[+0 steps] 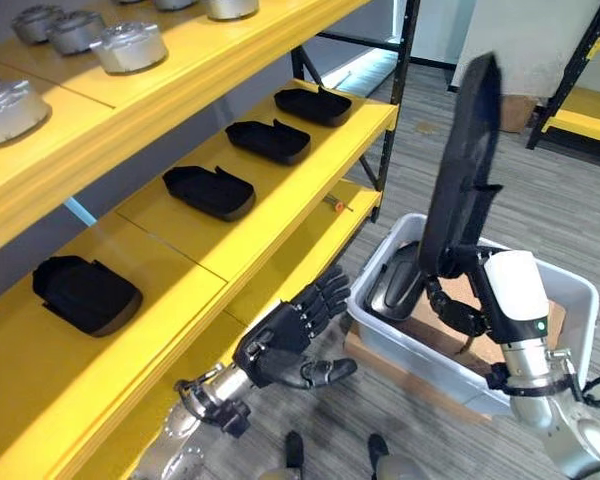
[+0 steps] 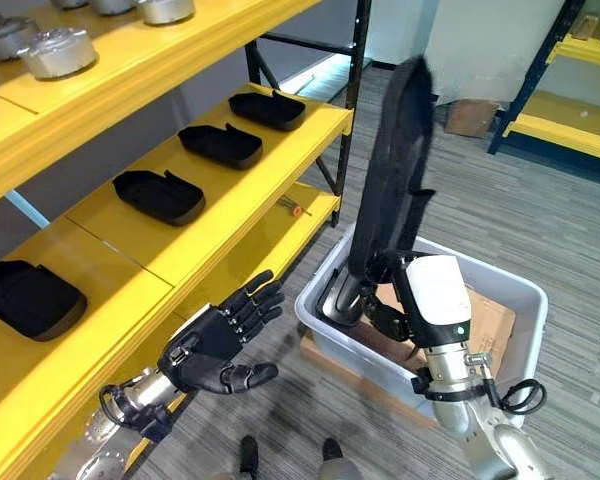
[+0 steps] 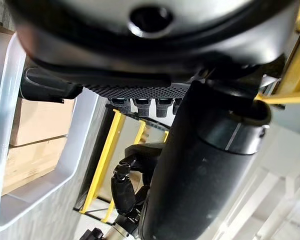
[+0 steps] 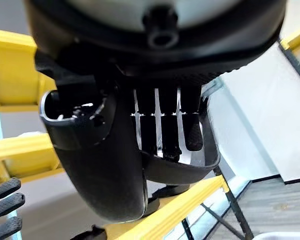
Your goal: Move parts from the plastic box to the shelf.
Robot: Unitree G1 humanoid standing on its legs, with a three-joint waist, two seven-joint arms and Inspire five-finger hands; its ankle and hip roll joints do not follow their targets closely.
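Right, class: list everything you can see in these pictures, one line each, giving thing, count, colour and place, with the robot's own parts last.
Shelf: one, yellow boards on black posts, on the robot's left.
Black parts on the shelf: four, black, in a row on the middle board.
Metal parts: at least five, silver-grey, on the top board.
Plastic box: one, pale grey, on the floor to the right.
Held part: one, black, upright above the box.
Part in the box: one, dark, at its left end.
Cardboard: brown, inside the box.
Second shelf: yellow, far right.
Left hand: dark, fingers spread, by the shelf.
Right hand: dark, curled round the held part.
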